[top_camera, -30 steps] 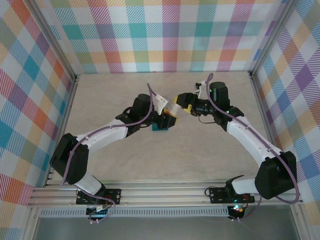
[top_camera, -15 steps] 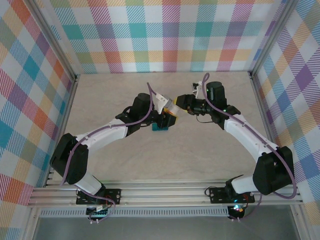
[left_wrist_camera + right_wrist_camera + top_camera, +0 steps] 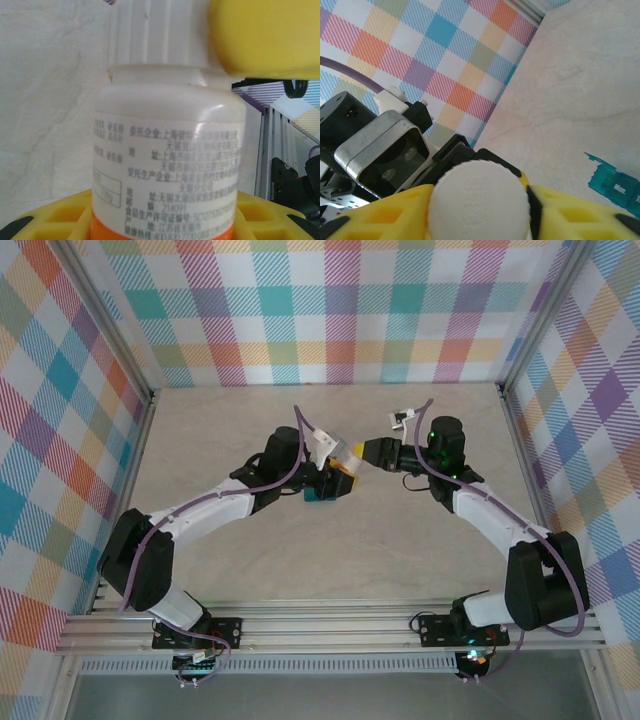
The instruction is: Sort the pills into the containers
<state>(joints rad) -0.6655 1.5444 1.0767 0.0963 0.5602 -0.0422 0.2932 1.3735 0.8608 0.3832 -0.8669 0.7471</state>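
Clamping the white bottle point(image 3: 167, 140) round its lower body, the left gripper point(image 3: 162, 220) holds it on its side above the table point(image 3: 400, 540), neck pointing right. There the right gripper point(image 3: 480, 205) has its yellow fingers on either side of the ribbed cap point(image 3: 155, 30); I cannot tell whether they truly press it. A loose bite would likely skate over the ribs and leave the cap unturned. A hard twist could spin the bottle in the left pads instead. With the bottle lying sideways, a freed cap may let pills scatter across the table. They could miss the containers point(image 3: 615, 184), the teal strip resting mid-table just below the left gripper.
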